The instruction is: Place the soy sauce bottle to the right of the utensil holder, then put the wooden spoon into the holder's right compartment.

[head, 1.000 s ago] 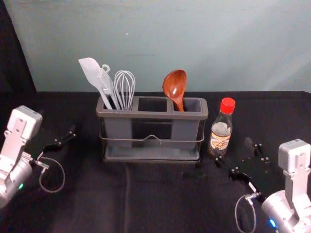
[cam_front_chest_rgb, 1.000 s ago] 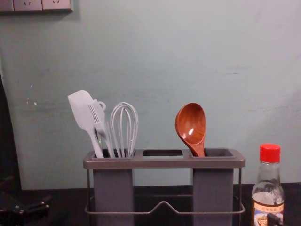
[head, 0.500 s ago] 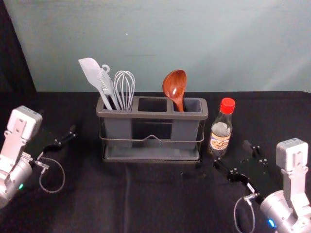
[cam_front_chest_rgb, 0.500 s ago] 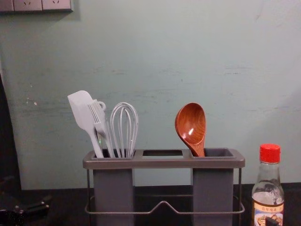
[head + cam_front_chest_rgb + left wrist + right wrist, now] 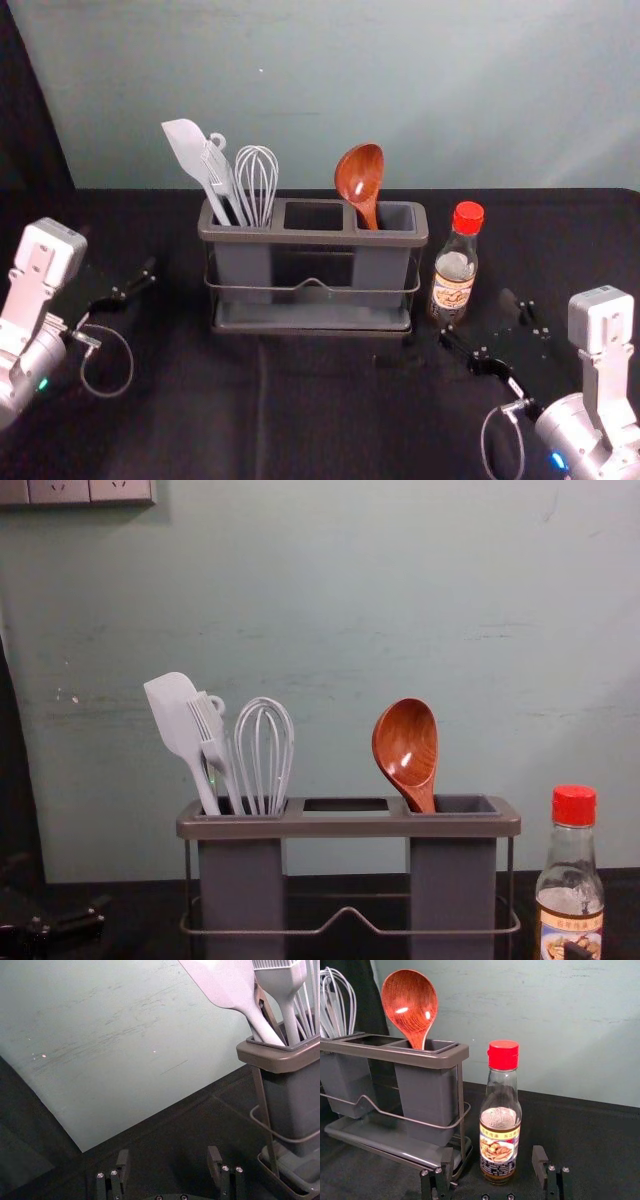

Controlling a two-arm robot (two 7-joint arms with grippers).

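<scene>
- Soy sauce bottle (image 5: 454, 275), red cap up, stands upright on the dark table (image 5: 180, 400) in the head view, right of the utensil holder (image 5: 312, 237) and apart from it.
- Wooden spoon (image 5: 358, 178) stands bowl up in the holder's right compartment, leaning left; the spatula (image 5: 187, 145), brush (image 5: 219, 172) and whisk (image 5: 257, 180) share the left one.
- Right gripper (image 5: 477, 316) reaches in from the near right in that view, its tips spread wide just beside the bottle's base, on the near side and to its right.
- Left gripper (image 5: 117, 252) is parked at the left of the table, well apart from the bottle.
- In the left wrist view, the left gripper (image 5: 169, 1157) has its two fingers (image 5: 123, 1160) wide apart with nothing held; the spatula, brush and part of the whisk rise from the holder's left compartment.
- In the right wrist view, the right gripper (image 5: 493, 1157) is wide open and holds nothing; the bottle appears between its fingers (image 5: 538, 1160), with a gap on either side.
- In the chest view, the bottle stands right of the holder, a small dark part in front of its label; the spoon's bowl rises above the right compartment, and a socket panel (image 5: 75, 490) hangs on the wall (image 5: 320, 600), far left.
</scene>
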